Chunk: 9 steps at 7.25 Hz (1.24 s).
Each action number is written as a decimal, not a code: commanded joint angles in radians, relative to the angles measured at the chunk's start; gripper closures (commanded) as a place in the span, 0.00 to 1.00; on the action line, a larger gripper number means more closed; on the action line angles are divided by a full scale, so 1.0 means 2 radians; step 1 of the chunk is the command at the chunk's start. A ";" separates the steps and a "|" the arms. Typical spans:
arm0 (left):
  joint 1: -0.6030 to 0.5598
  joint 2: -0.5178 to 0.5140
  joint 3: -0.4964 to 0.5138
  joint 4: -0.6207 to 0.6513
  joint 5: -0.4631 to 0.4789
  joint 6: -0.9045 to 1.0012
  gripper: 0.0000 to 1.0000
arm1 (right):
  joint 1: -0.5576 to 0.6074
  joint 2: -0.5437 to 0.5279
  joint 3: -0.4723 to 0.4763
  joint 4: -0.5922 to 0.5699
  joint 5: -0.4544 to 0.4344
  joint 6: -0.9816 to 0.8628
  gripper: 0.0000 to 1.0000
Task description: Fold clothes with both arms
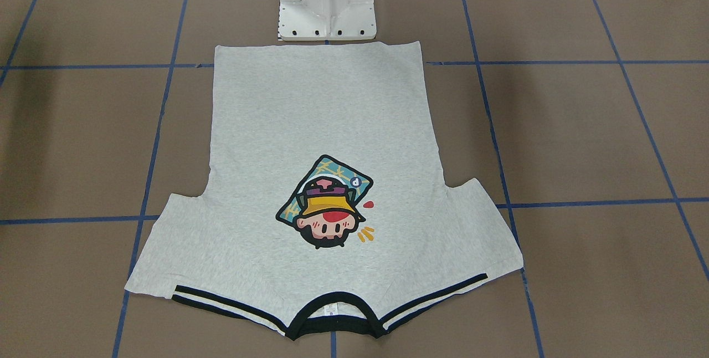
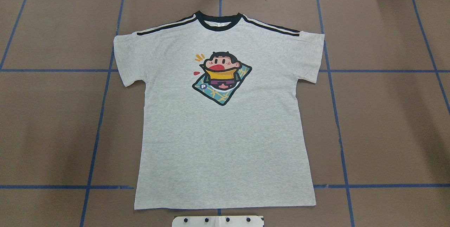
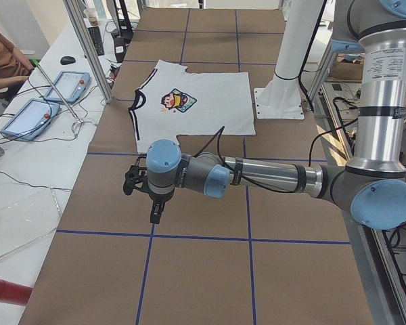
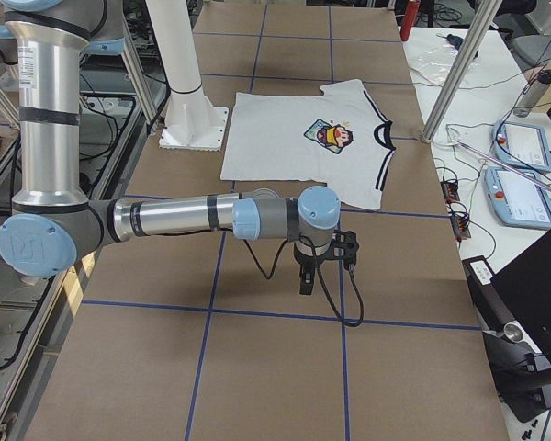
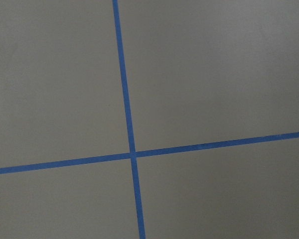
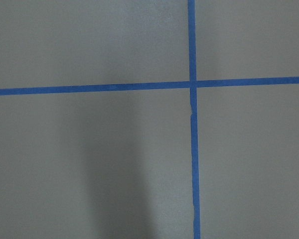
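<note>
T-shirt [image 2: 225, 139]: flat, print up, mid-desk [image 2: 386, 125], hem by robot-side edge | left tool [image 3: 153, 214], right tool [image 4: 305, 278]: clear of shirt, apart or together cannot tell | progress: no fold made, everything left

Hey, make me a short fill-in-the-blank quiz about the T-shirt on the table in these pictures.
1. The T-shirt lies flat with its print facing ____.
2. Its collar is ____ in colour.
3. The shirt worn by the figure in the print is ____.
4. The table carries a grid of ____ tape lines.

Missing words: up; black; yellow; blue.
</note>
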 commanded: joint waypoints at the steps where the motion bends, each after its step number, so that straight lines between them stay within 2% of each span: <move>1: -0.001 0.002 0.003 -0.017 0.002 0.001 0.00 | -0.008 0.000 -0.002 0.004 -0.002 0.001 0.00; 4: 0.004 0.021 -0.005 -0.035 0.001 -0.002 0.01 | -0.018 -0.006 -0.062 0.119 0.001 0.003 0.00; 8: 0.026 0.023 -0.009 -0.091 -0.021 -0.005 0.01 | -0.077 0.001 -0.070 0.133 0.003 0.013 0.00; 9: 0.026 0.023 -0.001 -0.100 -0.018 -0.003 0.01 | -0.102 0.038 -0.076 0.133 0.000 0.032 0.00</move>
